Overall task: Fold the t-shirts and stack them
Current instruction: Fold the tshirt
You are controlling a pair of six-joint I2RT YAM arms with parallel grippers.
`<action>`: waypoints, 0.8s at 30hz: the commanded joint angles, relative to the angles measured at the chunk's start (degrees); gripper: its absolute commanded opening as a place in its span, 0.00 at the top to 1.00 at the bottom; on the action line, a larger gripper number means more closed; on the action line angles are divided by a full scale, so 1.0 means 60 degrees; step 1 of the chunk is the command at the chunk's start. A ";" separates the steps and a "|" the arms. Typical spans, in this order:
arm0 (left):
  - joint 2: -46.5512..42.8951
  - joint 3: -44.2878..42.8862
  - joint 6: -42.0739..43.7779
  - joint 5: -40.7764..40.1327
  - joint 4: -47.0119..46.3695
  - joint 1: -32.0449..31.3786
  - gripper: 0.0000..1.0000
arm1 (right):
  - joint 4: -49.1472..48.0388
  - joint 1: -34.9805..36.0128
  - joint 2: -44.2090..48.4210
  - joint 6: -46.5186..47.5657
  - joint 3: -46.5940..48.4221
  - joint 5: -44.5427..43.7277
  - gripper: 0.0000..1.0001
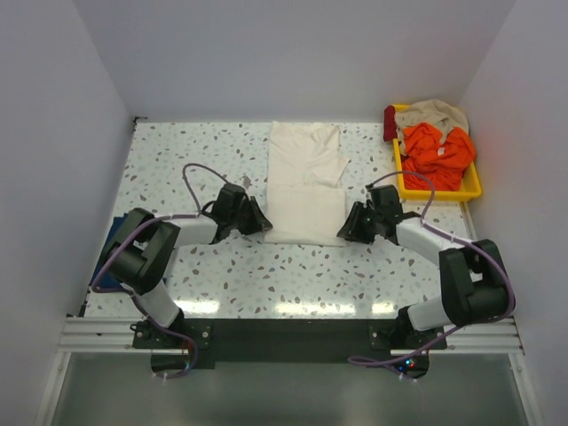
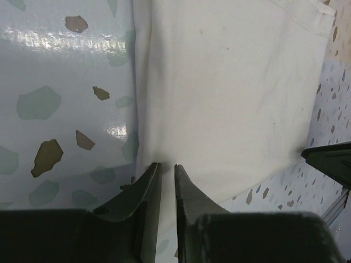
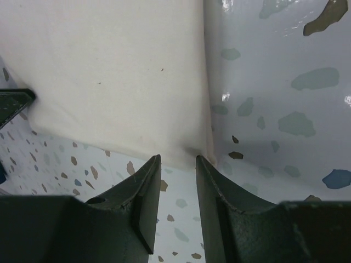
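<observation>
— Top external, far left first: what sits beside the left arm?
— A navy blue cloth [image 1: 105,262], flat at the edge of the table [image 1: 177,151], outboard of the left gripper [image 1: 260,220] and largely hidden by that arm's elbow.
— And the gripper itself?
— Low at the near left corner of the cream t-shirt [image 1: 306,182]. In the left wrist view its fingers [image 2: 147,189] stand a slit apart, with the shirt's edge running to their tips. Whether they pinch cloth, I cannot tell.
— The shirt?
— Folded into a long panel, flat between the two grippers and stretching away ahead of both.
— The right side?
— The right gripper [image 1: 344,232] faces the near right corner. Its jaws are parted and grasp nothing, with speckled tabletop showing between them and the corner just ahead of the tips.
— Beyond it?
— A yellow tray [image 1: 444,194], ahead and outboard of the right gripper, heaped with orange cloth [image 1: 435,151] and beige cloth [image 1: 433,113], a dark red piece [image 1: 390,122] at its left rim.
</observation>
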State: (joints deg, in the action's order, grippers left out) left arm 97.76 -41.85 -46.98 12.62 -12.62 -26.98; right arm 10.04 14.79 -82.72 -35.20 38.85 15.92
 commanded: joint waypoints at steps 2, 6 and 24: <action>-0.0311 0.0178 0.0169 -0.0097 0.0170 0.0161 0.79 | 0.0260 -0.0091 0.0090 0.0300 -0.0161 -0.0354 0.64; -0.0501 -0.0114 0.0359 0.0210 0.0301 0.0220 0.77 | 0.0055 -0.0135 -0.0246 0.0330 -0.0308 -0.0266 0.64; -0.1864 0.0557 0.0946 -0.0070 0.1270 0.0264 0.48 | 0.0114 -0.0121 -0.0056 0.0403 -0.0791 -0.0369 0.66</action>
State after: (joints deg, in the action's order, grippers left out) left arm 87.88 -41.71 -42.68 11.46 -4.43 -25.78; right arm 9.32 14.17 -83.09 -33.85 35.99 15.57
